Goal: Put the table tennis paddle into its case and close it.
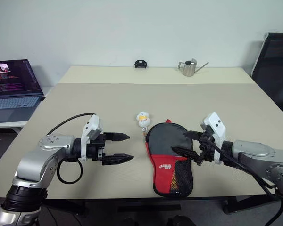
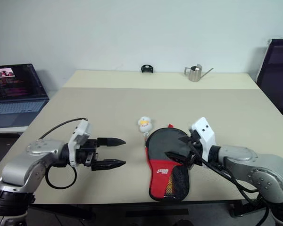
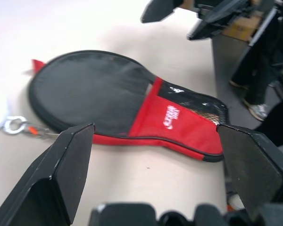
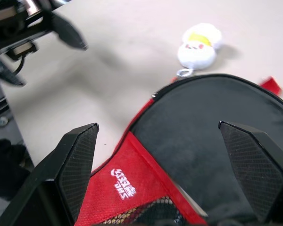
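Note:
The case (image 1: 170, 155) lies flat on the tan table (image 1: 85, 103), its round dark grey end away from me and its red end with the white logo and mesh pocket toward the front edge. Its flap is down, and the table tennis paddle is hidden. My left gripper (image 1: 130, 147) hangs open to the left of the case, pointing at it with nothing between its fingers. Over the case's right side my right gripper (image 1: 180, 142) is raised and open, holding nothing. The right wrist view looks down on the case (image 4: 203, 136).
A white and yellow plush keychain (image 1: 143, 119) lies just beyond the case's round end. At the far edge stand a metal watering can (image 1: 191, 67) and a small black object (image 1: 140, 63). A laptop (image 1: 14, 89) sits to the left, a black chair (image 1: 278, 61) to the right.

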{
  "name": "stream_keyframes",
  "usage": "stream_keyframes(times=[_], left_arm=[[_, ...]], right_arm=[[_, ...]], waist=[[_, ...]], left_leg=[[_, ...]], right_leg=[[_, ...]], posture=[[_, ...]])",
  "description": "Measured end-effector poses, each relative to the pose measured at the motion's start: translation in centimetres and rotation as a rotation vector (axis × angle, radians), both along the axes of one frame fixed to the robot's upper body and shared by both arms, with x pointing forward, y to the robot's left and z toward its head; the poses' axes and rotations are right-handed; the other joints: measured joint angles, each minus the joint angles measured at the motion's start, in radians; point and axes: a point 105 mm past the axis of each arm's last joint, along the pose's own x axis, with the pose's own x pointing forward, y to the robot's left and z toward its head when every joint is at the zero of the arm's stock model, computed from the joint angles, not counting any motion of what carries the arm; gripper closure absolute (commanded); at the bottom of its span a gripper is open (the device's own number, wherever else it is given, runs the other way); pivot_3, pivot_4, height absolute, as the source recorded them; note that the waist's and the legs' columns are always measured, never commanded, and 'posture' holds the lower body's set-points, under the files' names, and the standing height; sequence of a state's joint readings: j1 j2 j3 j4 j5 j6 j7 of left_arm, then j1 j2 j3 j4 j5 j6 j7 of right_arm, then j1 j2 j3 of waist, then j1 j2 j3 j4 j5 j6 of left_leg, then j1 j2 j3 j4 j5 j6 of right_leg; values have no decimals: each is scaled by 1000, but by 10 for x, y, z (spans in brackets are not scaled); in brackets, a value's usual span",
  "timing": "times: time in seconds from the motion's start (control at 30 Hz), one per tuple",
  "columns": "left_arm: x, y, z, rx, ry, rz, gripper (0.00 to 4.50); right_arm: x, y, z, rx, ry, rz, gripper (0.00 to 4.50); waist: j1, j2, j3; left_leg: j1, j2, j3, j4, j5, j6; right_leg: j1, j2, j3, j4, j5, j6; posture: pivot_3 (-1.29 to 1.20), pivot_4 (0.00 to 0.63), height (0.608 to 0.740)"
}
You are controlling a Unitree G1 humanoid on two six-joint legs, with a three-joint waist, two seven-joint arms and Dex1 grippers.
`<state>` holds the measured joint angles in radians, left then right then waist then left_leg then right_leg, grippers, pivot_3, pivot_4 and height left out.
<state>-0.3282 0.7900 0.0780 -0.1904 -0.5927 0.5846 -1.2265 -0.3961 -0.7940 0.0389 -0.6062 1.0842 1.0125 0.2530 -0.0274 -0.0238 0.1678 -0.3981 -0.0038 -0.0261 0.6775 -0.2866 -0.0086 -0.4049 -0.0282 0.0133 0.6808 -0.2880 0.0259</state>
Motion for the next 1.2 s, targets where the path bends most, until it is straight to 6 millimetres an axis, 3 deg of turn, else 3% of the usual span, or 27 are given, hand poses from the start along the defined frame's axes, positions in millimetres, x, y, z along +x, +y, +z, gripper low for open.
stream_keyframes(times=[0.1, 0.27, 0.5, 0.7, 0.9, 1.03, 1.2], left_arm=[[9, -3, 1, -45, -31, 63, 0], [19, -4, 1, -80, -54, 154, 0], [22, 5, -1, -85, -56, 230, 0], [27, 10, -4, -58, -67, 294, 0], [71, 17, -4, -2, -132, 479, 0], [107, 9, 2, -11, -150, 571, 0], [135, -10, -3, 0, -131, 589, 0]], right_arm=[[6, 9, 0, -7, -17, 41, 21], [38, 37, -13, -4, -97, 78, 21], [66, 44, -42, -27, -104, 84, 21], [79, 26, -74, -140, -64, 16, 21], [81, 25, -82, -179, -92, -6, 21], [81, 30, -83, -170, -93, -13, 21], [80, 33, -83, -170, -99, -14, 21]], waist=[[1, 0, 0], [-4, 0, 0], [0, 0, 0], [1, 0, 0], [3, -1, -1], [2, -2, -1], [-2, -2, -1]], left_leg=[[0, 0, 0, 0, 0, 0], [1, 0, 1, 0, 0, 0], [0, 0, 1, 0, 0, 0], [0, 0, 1, 0, 0, 0], [2, -1, 0, 1, 0, 0], [1, -1, 1, 2, 0, 0], [2, -1, 1, 2, 0, -1]], right_leg=[[0, 0, 0, 0, 0, 0], [-1, 1, 0, 1, 1, -1], [-1, 0, 0, 1, 1, -1], [-1, 0, 0, 1, 1, -2], [0, 0, 0, 2, 1, -2], [0, 0, 0, 3, 2, -1], [0, 0, 0, 3, 2, -1]], posture=[[0, 150, 740], [0, 150, 740], [0, 150, 740], [0, 150, 740], [0, 150, 740], [0, 150, 740], [0, 150, 740]])
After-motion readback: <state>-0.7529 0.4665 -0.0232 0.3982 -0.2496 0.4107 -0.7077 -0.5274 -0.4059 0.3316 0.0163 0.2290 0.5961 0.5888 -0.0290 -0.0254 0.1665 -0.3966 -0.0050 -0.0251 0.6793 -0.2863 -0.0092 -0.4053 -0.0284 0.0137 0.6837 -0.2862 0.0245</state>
